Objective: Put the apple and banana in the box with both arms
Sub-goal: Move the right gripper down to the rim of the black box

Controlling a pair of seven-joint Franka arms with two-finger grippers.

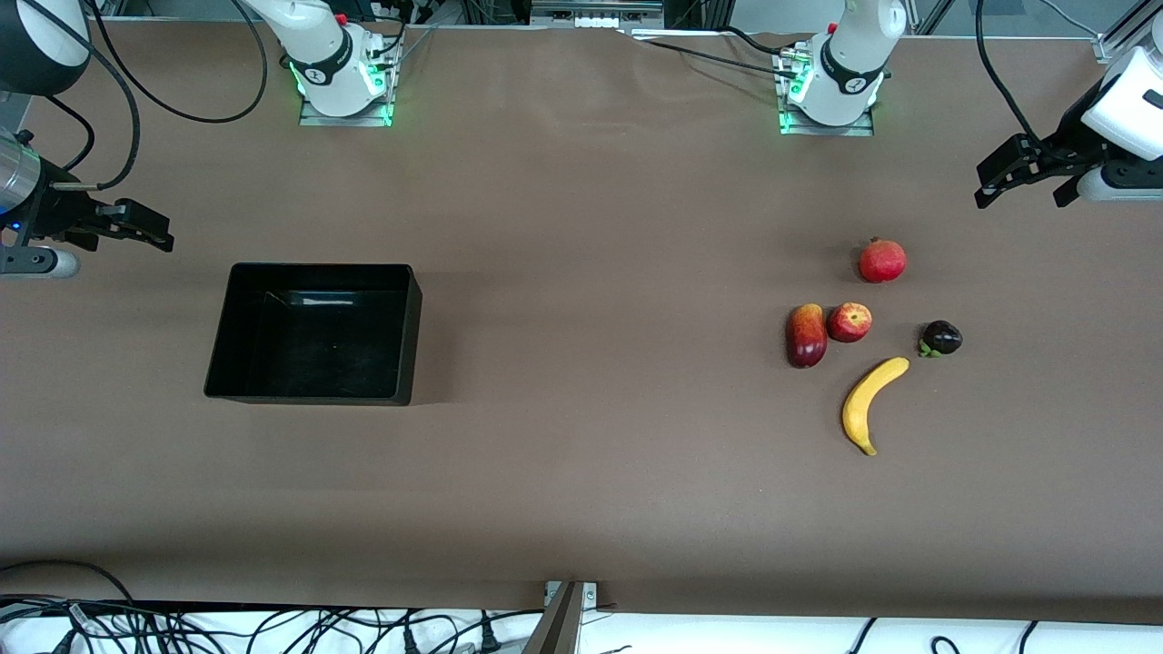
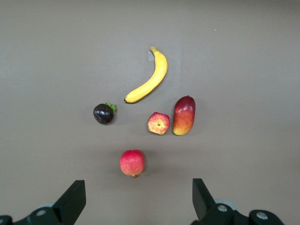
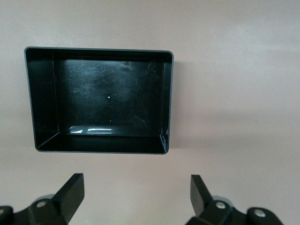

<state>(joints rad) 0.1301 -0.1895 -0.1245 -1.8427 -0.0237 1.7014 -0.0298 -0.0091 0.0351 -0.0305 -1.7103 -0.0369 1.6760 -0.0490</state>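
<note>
The apple is small, red and yellow-streaked, and lies among fruit toward the left arm's end of the table. The yellow banana lies nearer the front camera than the apple. The glossy black box stands with nothing in it toward the right arm's end. My left gripper hangs open over bare table at the left arm's end, holding nothing. My right gripper hangs open over bare table beside the box, also holding nothing.
An elongated dark red-orange fruit lies close beside the apple. A red pomegranate lies farther from the front camera. A dark purple fruit sits beside the banana's tip. Brown tabletop stretches between box and fruit.
</note>
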